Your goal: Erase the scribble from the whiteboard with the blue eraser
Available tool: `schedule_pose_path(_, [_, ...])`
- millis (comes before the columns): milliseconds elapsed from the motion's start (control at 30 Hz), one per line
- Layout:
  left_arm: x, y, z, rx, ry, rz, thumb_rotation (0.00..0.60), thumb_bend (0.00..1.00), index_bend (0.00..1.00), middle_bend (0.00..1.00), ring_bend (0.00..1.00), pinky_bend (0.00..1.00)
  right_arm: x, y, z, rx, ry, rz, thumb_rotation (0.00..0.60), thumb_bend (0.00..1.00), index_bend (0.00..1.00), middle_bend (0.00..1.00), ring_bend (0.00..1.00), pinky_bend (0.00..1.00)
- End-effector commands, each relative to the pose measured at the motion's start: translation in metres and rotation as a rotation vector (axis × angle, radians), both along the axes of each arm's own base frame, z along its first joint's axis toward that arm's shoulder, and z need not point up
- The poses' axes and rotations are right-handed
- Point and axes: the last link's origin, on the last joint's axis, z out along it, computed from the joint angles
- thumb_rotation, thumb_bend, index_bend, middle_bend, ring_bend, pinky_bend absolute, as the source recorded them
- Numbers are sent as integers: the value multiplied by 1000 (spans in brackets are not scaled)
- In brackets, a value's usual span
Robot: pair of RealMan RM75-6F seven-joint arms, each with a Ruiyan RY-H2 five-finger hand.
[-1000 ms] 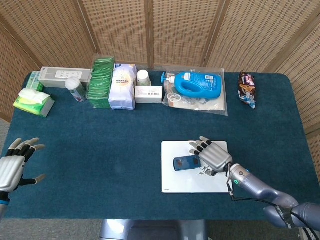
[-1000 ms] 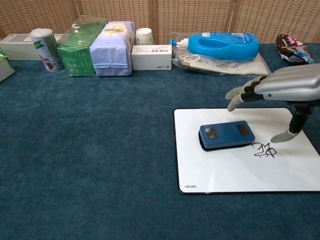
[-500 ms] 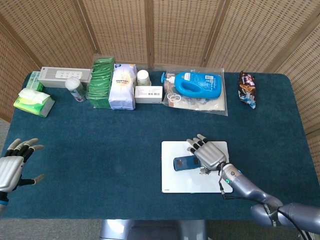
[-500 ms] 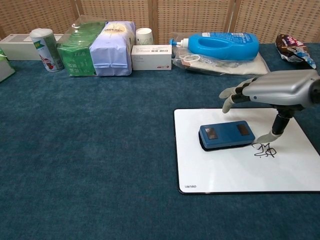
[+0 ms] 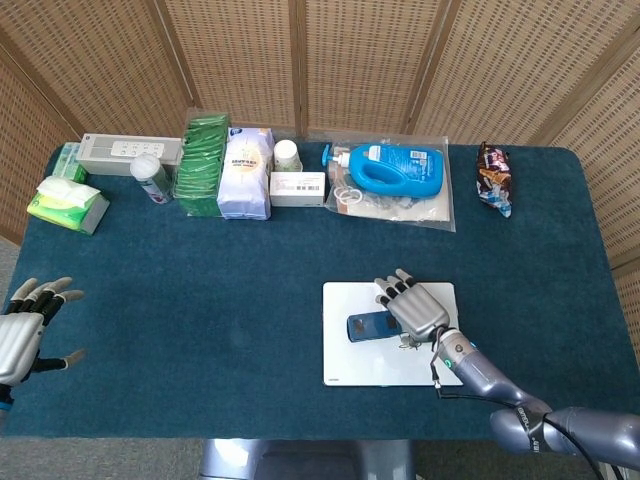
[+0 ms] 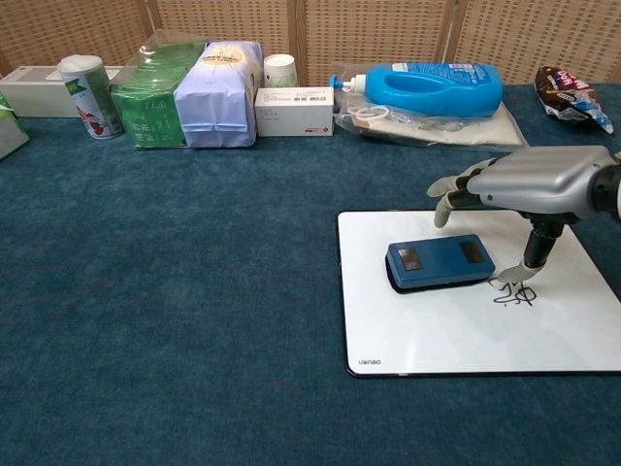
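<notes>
Where the teal cloth (image 5: 200, 290) covers the table, items stand as follows.

Whiteboard (image 6: 446, 330): flat on the cloth, right of centre, near the front edge. Carries a small black scribble (image 6: 512, 291) toward its right side.

Eraser (image 6: 439, 263): blue, lying flat on the whiteboard's upper middle, long side running left to right; scribble just beside its right end, apparently untouched.

Right hand (image 6: 529, 184): poised above the whiteboard, palm down, over the eraser's right end and the scribble. Fingers (image 6: 448, 187) extended and spread toward the left, holding nothing; thumb (image 6: 524, 277) pointing down, its tip at or just above the board beside the scribble. Contact with the board cannot be told. In the head view the hand (image 5: 412, 308) hides the eraser's right part.

Left hand (image 5: 22, 335): at the far left edge of the table, well apart from the board, fingers spread, holding nothing.

Back row, left to right: tissue pack (image 5: 67, 204), long white box (image 5: 128, 154), can (image 5: 150, 178), green packet (image 5: 202, 164), white bag (image 5: 246, 172), cup (image 5: 287, 155), small white carton (image 5: 297, 188), blue bottle (image 5: 396, 168) lying on a clear bag (image 5: 400, 205).

Far right rear: dark snack wrapper (image 5: 493, 176).

Behind the table: woven folding screen (image 5: 330, 60).
</notes>
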Motion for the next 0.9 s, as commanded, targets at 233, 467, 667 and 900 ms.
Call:
schedule_pose_path(233, [-2, 1, -1, -4, -1, -1, 600, 173, 228, 144, 158, 25, -1, 4, -5, -5, 2, -15, 566, 219, 231, 11, 0, 0])
schedule_pose_path(467, [-5, 0, 0, -1, -1, 4, 600, 173, 229, 143, 158, 26, 1, 4, -11, 0, -3, -19, 599, 220, 254, 15, 0, 0])
schedule_pose_path(667, [-6, 0, 1, 0, -1, 8, 600, 173, 228, 143, 158, 26, 4, 2, -15, -2, -10, -22, 600, 220, 271, 19, 0, 0])
schedule_pose_path(900, [-7, 1, 0, -2, -2, 8, 600, 172, 229, 144, 158, 26, 8, 1, -18, -2, -11, -24, 600, 218, 285, 22, 0, 0])
